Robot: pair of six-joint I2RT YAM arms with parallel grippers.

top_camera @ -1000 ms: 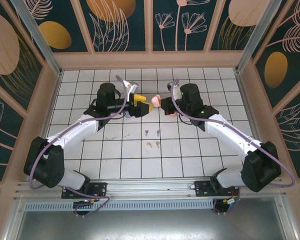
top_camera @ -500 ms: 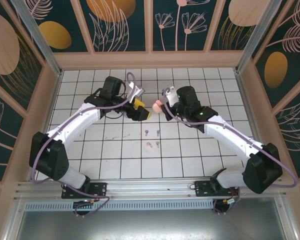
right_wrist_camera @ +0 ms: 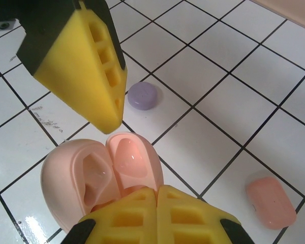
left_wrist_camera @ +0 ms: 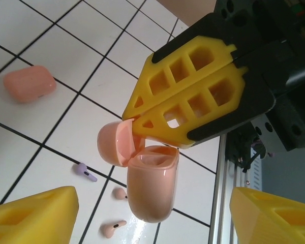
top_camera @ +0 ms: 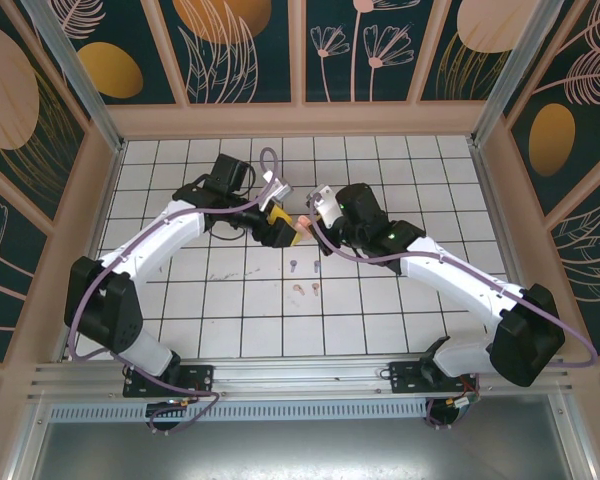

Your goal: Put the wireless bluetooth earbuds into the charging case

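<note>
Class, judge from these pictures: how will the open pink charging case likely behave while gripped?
The pink case looks glossy and rounded, so it may slip or twist in the right gripper. Its hinged lid stands open and would probably swing if nudged. It seems a small hard shell, likely light.

Open pink case (left_wrist_camera: pixel 150 188) aloft; pink earbuds (left_wrist_camera: pixel 113 229) on tiles (left_wrist_camera: pixel 66 132).

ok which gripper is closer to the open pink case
Right. The right gripper has its jaws shut on the open pink case; the left gripper sits just beside it, jaws open, not gripping it.
</note>
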